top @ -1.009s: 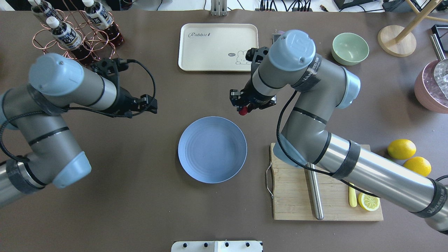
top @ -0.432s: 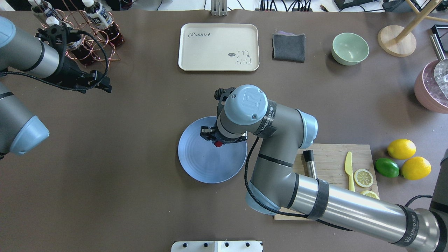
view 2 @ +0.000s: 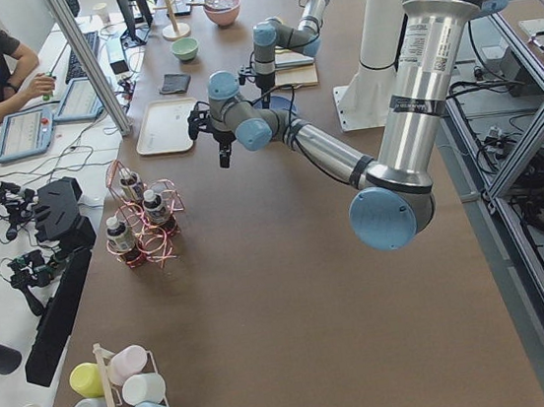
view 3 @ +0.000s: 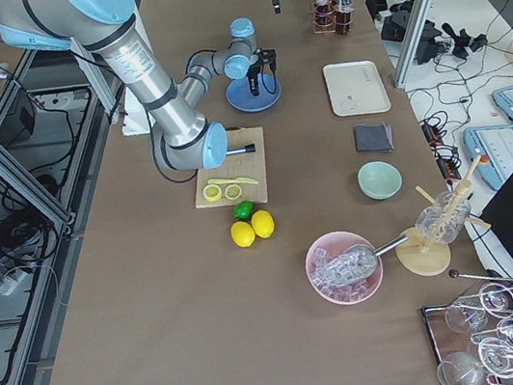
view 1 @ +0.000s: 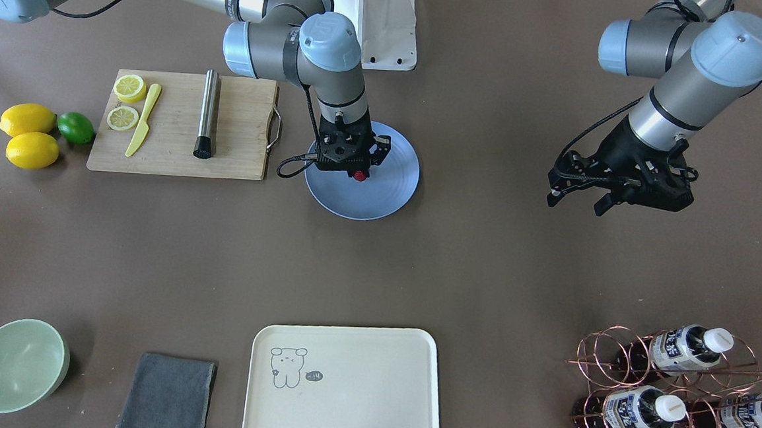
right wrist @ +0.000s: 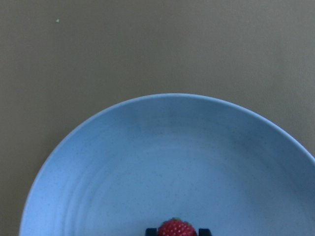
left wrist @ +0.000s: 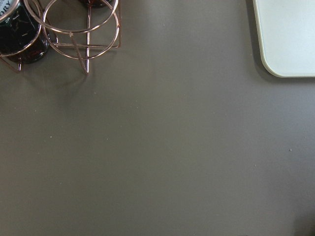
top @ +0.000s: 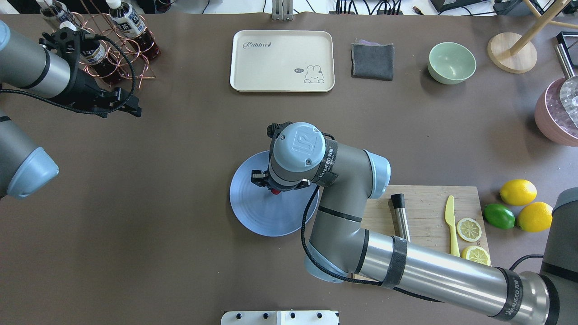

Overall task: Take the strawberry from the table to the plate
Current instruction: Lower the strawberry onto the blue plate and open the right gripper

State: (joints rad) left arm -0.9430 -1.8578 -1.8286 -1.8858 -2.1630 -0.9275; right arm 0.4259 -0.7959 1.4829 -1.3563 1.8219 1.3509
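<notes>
The small red strawberry [top: 275, 191] sits between the fingertips of my right gripper [top: 274, 189], which is shut on it just above the middle of the light blue plate [top: 262, 216]. From the right wrist view, the strawberry [right wrist: 176, 228] is at the bottom edge between two dark fingertips [right wrist: 153, 230], with the plate [right wrist: 147, 157] filling the space below. In the front view the strawberry [view 1: 359, 175] hangs low over the plate [view 1: 389, 188]. My left gripper [view 1: 575, 202] hovers open and empty over the bare brown table [top: 180, 180], near the bottle rack.
A cream tray [top: 282, 61], a grey cloth [top: 372, 61] and a green bowl [top: 451, 62] lie at the far side. A wooden cutting board [top: 424, 212] with knife, lemon slices and metal rod lies right of the plate. A copper bottle rack [top: 104, 36] stands far left.
My right arm carried the strawberry from beyond the plate's far right rim to over its middle. My left arm drew back toward the bottle rack.
</notes>
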